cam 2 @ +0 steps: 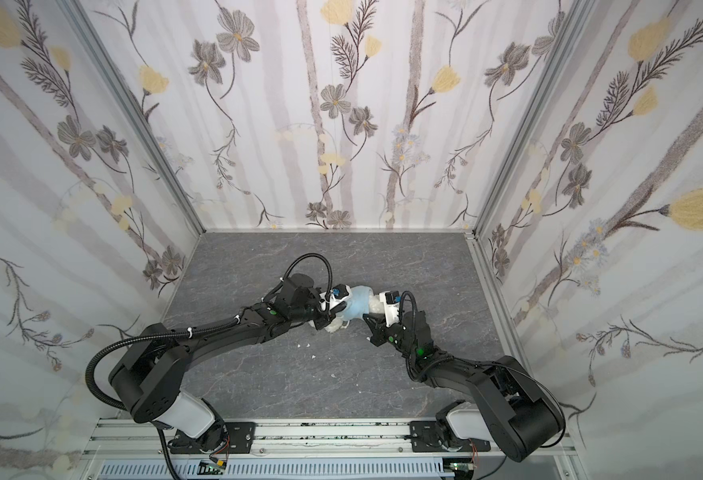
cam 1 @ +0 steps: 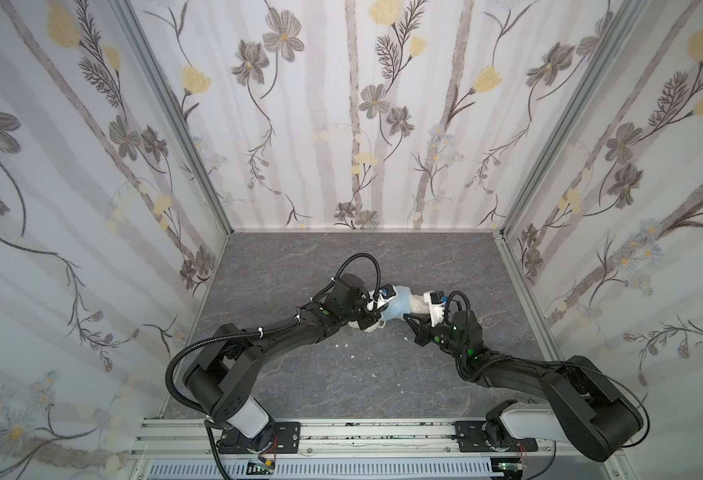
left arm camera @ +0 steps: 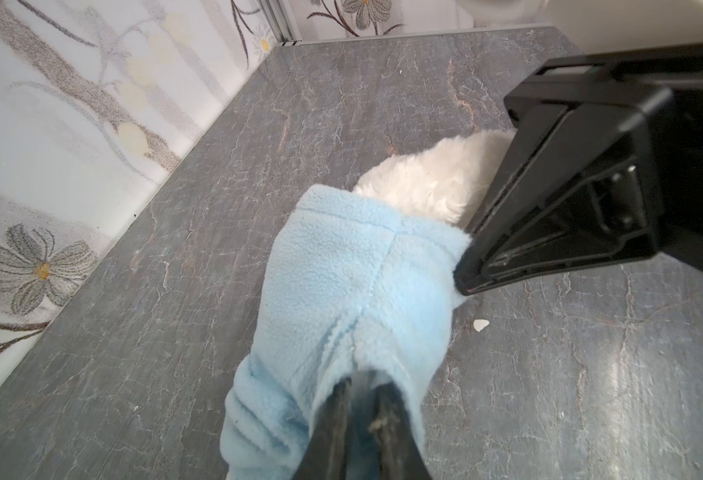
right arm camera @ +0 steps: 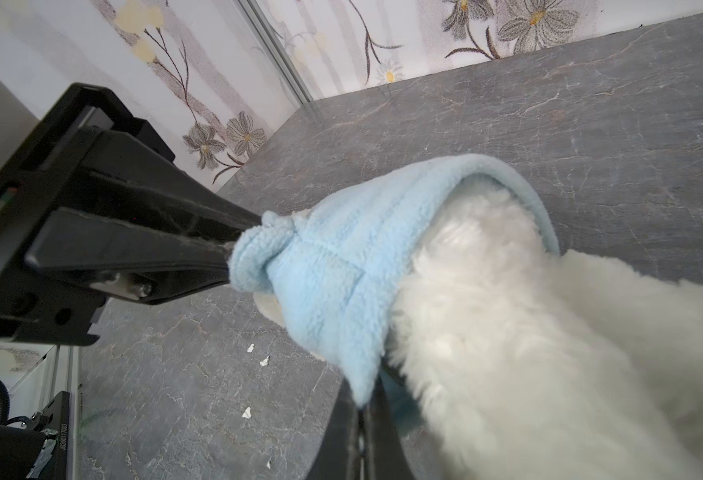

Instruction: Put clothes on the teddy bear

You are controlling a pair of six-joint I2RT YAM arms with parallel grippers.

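Note:
In both top views the teddy bear (cam 1: 421,308) (cam 2: 377,308) lies mid-table with the light-blue hoodie (cam 1: 399,306) (cam 2: 357,304) pulled round its middle. White fur shows at both ends and its face is hidden. My left gripper (cam 1: 378,311) (left arm camera: 360,386) is shut on a bunched fold of the hoodie (left arm camera: 341,270). From the opposite side, my right gripper (cam 1: 408,318) (right arm camera: 362,403) is shut on the hoodie's hem (right arm camera: 341,257), close beside the bear's fur (right arm camera: 528,353) (left arm camera: 437,174). The cloth is stretched between the two grippers, held well above the table.
Small white scraps (cam 1: 351,356) (right arm camera: 247,412) lie on the grey marbled table (cam 1: 299,270) in front of the bear. Flowered walls (cam 1: 341,124) close in the back and both sides. A metal rail (cam 1: 362,436) carrying the arm bases runs along the front edge.

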